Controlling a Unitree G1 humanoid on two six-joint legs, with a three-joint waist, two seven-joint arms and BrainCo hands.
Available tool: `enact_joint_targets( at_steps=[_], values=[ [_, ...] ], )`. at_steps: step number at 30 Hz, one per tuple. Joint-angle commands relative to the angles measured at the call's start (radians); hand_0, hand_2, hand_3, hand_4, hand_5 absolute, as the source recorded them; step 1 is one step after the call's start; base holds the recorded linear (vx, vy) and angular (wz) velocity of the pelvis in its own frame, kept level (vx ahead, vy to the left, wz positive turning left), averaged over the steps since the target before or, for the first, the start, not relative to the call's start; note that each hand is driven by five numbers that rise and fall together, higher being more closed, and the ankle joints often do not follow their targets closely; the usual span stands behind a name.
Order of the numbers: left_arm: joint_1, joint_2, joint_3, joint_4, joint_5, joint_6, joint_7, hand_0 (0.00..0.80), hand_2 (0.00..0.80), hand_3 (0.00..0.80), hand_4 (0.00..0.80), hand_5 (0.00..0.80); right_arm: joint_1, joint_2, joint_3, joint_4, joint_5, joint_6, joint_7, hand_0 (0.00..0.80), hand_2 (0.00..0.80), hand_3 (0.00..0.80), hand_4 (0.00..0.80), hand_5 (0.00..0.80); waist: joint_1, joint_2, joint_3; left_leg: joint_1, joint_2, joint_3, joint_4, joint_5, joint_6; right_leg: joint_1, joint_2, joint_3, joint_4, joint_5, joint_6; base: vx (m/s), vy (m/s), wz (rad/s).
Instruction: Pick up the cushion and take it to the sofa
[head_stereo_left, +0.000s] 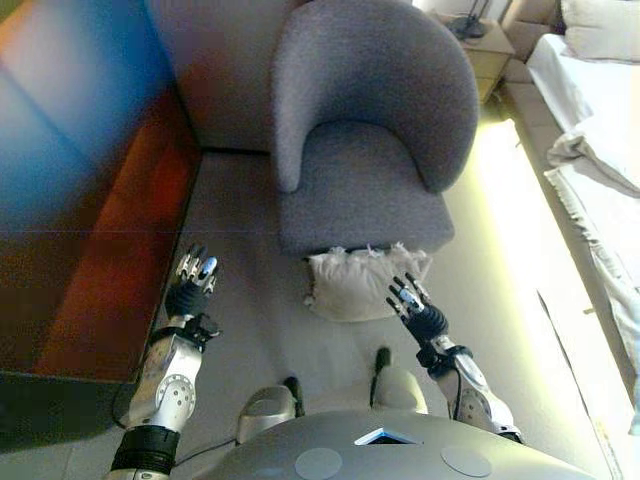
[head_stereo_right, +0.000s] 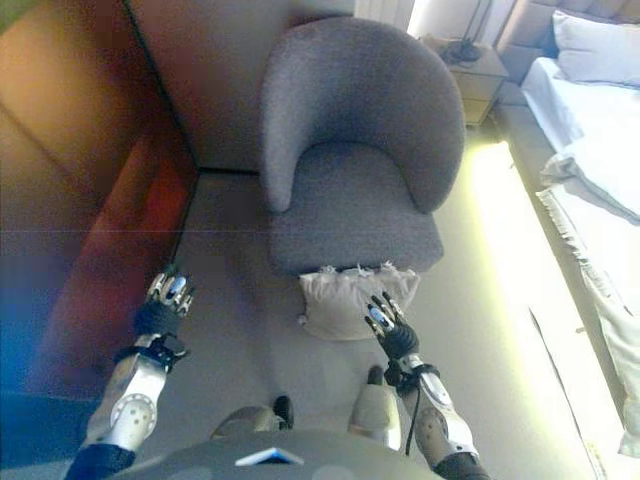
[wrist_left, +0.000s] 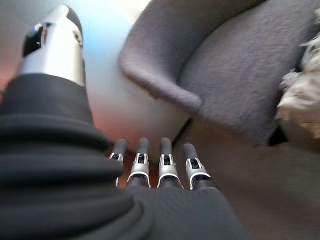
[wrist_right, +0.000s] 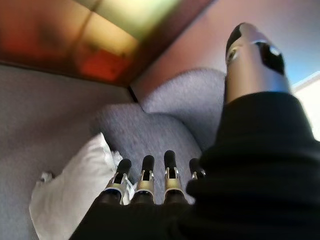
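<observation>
A cream cushion (head_stereo_left: 360, 282) with fringed edges lies on the grey carpet, leaning against the front of a grey tub armchair (head_stereo_left: 365, 150). My right hand (head_stereo_left: 412, 303) hovers at the cushion's right edge with its fingers straight, holding nothing; the cushion (wrist_right: 70, 192) shows pale beyond those fingers in the right wrist view. Well to the cushion's left, my left hand (head_stereo_left: 192, 280) hangs over the carpet, fingers straight and empty. In the left wrist view the armchair (wrist_left: 235, 70) fills the far side and a corner of the cushion (wrist_left: 302, 100) shows.
A dark red-brown wooden cabinet (head_stereo_left: 95, 250) runs along the left. A bed with white linen (head_stereo_left: 600, 130) stands at the right, with a bedside table (head_stereo_left: 480, 45) beyond the armchair. Carpet lies open between the cabinet and the armchair.
</observation>
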Motion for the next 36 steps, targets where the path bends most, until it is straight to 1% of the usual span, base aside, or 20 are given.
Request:
enact_joint_targets(
  at_steps=[1,3,4,5,6,8,10,12,15,16,18,20,21,23,24,26,29,30,33,36],
  values=[
    [0.032,0.040,0.033,-0.118,0.034,-0.062,-0.071,0.000,0.000,0.000,0.000,0.000,-0.056,-0.019,-0.050,-0.020,0.034,-0.028,0.029,0.000,0.000,0.000,0.000,0.000,-0.002,-0.034,0.045,0.039,0.055,-0.009,0.091,-0.155,-0.042,-0.046,-0.022,0.040,0.005,0.204,0.022,0.332,-0.192,0.36],
    [0.050,0.036,0.049,-0.123,0.045,-0.065,-0.084,0.000,0.000,0.000,0.000,0.000,-0.055,-0.013,-0.062,-0.011,0.028,-0.022,0.048,0.000,0.000,0.000,0.000,0.000,0.004,-0.038,0.046,0.053,0.072,-0.012,0.107,-0.170,-0.049,-0.039,-0.031,0.030,0.051,0.192,0.020,0.286,-0.179,0.47],
    [0.058,0.031,0.055,-0.127,0.047,-0.065,-0.082,0.000,0.000,0.000,0.000,0.000,-0.056,-0.008,-0.065,-0.007,0.021,-0.016,0.055,0.000,0.000,0.000,0.000,0.000,0.008,-0.040,0.040,0.051,0.083,-0.009,0.123,-0.180,-0.049,-0.028,-0.033,0.028,0.095,0.165,0.021,0.293,-0.197,0.60],
    [0.063,0.024,0.059,-0.128,0.050,-0.068,-0.072,0.000,0.000,0.000,0.000,0.000,-0.058,-0.006,-0.065,-0.007,0.011,-0.008,0.059,0.000,0.000,0.000,0.000,0.000,0.010,-0.040,0.032,0.053,0.093,-0.005,0.133,-0.188,-0.050,-0.017,-0.034,0.017,0.103,0.149,0.021,0.315,-0.217,0.56],
    [0.066,0.020,0.062,-0.132,0.050,-0.064,-0.055,0.000,0.000,0.000,0.000,0.000,-0.061,-0.009,-0.059,-0.013,0.004,0.001,0.055,0.000,0.000,0.000,0.000,0.000,0.010,-0.038,0.025,0.060,0.106,-0.002,0.141,-0.187,-0.058,-0.010,-0.030,0.010,0.103,0.143,0.020,0.312,-0.210,0.37],
    [0.070,0.019,0.070,-0.141,0.029,-0.053,-0.035,0.000,0.000,0.000,0.000,0.000,-0.074,-0.021,-0.038,-0.035,0.005,0.019,0.040,0.000,0.000,0.000,0.000,0.000,0.004,-0.032,0.016,0.088,0.140,0.006,0.147,-0.173,-0.079,-0.020,-0.011,0.025,0.129,0.127,0.013,0.320,-0.197,-0.02],
    [0.079,0.006,0.083,-0.132,0.025,-0.044,-0.017,0.000,0.000,0.000,0.000,0.000,-0.089,-0.029,-0.025,-0.036,-0.005,0.036,0.032,0.000,0.000,0.000,0.000,0.000,-0.001,-0.018,0.004,0.130,0.182,0.016,0.136,-0.118,-0.099,-0.023,0.027,0.022,0.170,0.072,-0.001,0.340,-0.201,-0.30],
    [0.084,-0.004,0.087,-0.127,0.016,-0.045,-0.020,0.000,0.000,0.000,0.000,0.000,-0.102,-0.047,-0.016,-0.052,0.006,0.056,0.044,0.000,0.000,0.000,0.000,0.000,-0.009,-0.002,-0.007,0.139,0.222,0.011,0.140,-0.024,-0.122,-0.014,0.085,0.032,0.199,0.012,-0.024,0.290,-0.235,-0.19],
    [0.079,-0.020,0.072,-0.148,0.007,-0.041,-0.007,0.000,0.000,0.000,0.000,0.000,-0.100,-0.059,-0.011,-0.055,-0.003,0.055,0.053,0.000,0.000,0.000,0.000,0.000,-0.014,0.009,-0.024,0.106,0.256,-0.018,0.198,0.102,-0.145,0.017,0.156,0.036,0.192,-0.023,-0.085,0.222,-0.265,-0.18],
    [0.074,-0.025,0.068,-0.154,0.006,-0.039,-0.004,0.000,0.000,0.000,0.000,0.000,-0.100,-0.064,-0.011,-0.058,-0.003,0.055,0.051,0.000,0.000,0.000,0.000,0.000,-0.015,0.009,-0.027,0.089,0.263,-0.026,0.229,0.125,-0.149,0.025,0.169,0.033,0.190,-0.032,-0.101,0.176,-0.264,-0.24],
    [0.060,-0.029,0.049,-0.163,-0.003,-0.031,-0.006,0.000,0.000,0.000,0.000,0.000,-0.099,-0.069,-0.015,-0.053,-0.012,0.039,0.048,0.000,0.000,0.000,0.000,0.000,-0.020,0.005,-0.030,0.031,0.276,-0.027,0.344,0.156,-0.148,0.052,0.193,0.029,0.188,-0.056,-0.144,0.177,-0.279,-0.23],
    [0.041,-0.030,0.032,-0.153,-0.002,-0.021,-0.012,0.000,0.000,0.000,0.000,0.000,-0.103,-0.070,-0.021,-0.038,-0.012,0.022,0.044,0.000,0.000,0.000,0.000,0.000,-0.024,0.000,-0.026,-0.018,0.287,-0.015,0.425,0.158,-0.140,0.075,0.205,0.014,0.190,-0.072,-0.167,0.165,-0.253,-0.04],
    [0.031,-0.029,0.022,-0.150,0.004,-0.013,-0.013,0.000,0.000,0.000,0.000,0.000,-0.102,-0.069,-0.025,-0.034,-0.011,0.013,0.038,0.000,0.000,0.000,0.000,0.000,-0.023,-0.001,-0.023,-0.045,0.296,-0.004,0.437,0.164,-0.135,0.092,0.213,0.002,0.189,-0.084,-0.176,0.165,-0.211,0.08],
    [0.024,-0.029,0.005,-0.146,0.010,-0.015,-0.012,0.000,0.000,0.000,0.000,0.000,-0.102,-0.066,-0.023,-0.025,-0.002,-0.001,0.035,0.000,0.000,0.000,0.000,0.000,-0.020,0.000,-0.021,-0.049,0.289,0.014,0.376,0.154,-0.127,0.114,0.221,-0.016,0.181,-0.099,-0.177,0.146,-0.115,0.15],
    [0.021,-0.027,-0.002,-0.145,0.010,-0.019,-0.008,0.000,0.000,0.000,0.000,0.000,-0.096,-0.066,-0.024,-0.022,-0.001,-0.010,0.040,0.000,0.000,0.000,0.000,0.000,-0.018,0.007,-0.021,-0.043,0.288,0.031,0.297,0.165,-0.131,0.123,0.229,-0.033,0.173,-0.110,-0.176,0.120,-0.041,0.08],
    [0.015,-0.021,-0.007,-0.146,0.005,-0.021,-0.006,0.000,0.000,0.000,0.000,0.000,-0.083,-0.065,-0.028,-0.028,-0.001,-0.019,0.040,0.000,0.000,0.000,0.000,0.000,-0.013,0.023,-0.017,-0.055,0.285,0.054,0.175,0.204,-0.148,0.146,0.239,-0.055,0.153,-0.125,-0.171,0.100,-0.005,0.14],
    [0.007,-0.016,-0.014,-0.144,0.006,-0.031,-0.011,0.000,0.000,0.000,0.000,0.000,-0.060,-0.067,-0.030,-0.051,0.005,-0.036,0.041,0.000,0.000,0.000,0.000,0.000,0.005,0.047,-0.004,-0.112,0.285,0.063,-0.002,0.259,-0.178,0.199,0.249,-0.065,0.114,-0.152,-0.158,0.091,0.015,0.29],
    [0.007,-0.015,-0.014,-0.146,0.006,-0.032,-0.011,0.000,0.000,0.000,0.000,0.000,-0.052,-0.068,-0.030,-0.057,0.006,-0.038,0.044,0.000,0.000,0.000,0.000,0.000,0.010,0.053,0.001,-0.123,0.285,0.059,-0.039,0.271,-0.183,0.215,0.250,-0.064,0.107,-0.159,-0.156,0.092,-0.003,0.23],
    [0.013,-0.014,-0.013,-0.149,-0.001,-0.038,-0.016,0.000,0.000,0.000,0.000,0.000,-0.036,-0.070,-0.028,-0.066,-0.001,-0.040,0.056,0.000,0.000,0.000,0.000,0.000,0.017,0.066,0.008,-0.128,0.291,0.039,-0.105,0.273,-0.186,0.239,0.246,-0.058,0.107,-0.178,-0.153,0.085,0.001,-0.13],
    [0.026,-0.016,-0.007,-0.137,-0.007,-0.047,-0.031,0.000,0.000,0.000,0.000,0.000,-0.032,-0.068,-0.031,-0.069,-0.011,-0.033,0.071,0.000,0.000,0.000,0.000,0.000,0.011,0.074,0.004,-0.102,0.302,0.048,-0.124,0.241,-0.183,0.239,0.236,-0.054,0.121,-0.190,-0.152,0.066,0.019,-0.69]
  ],
)
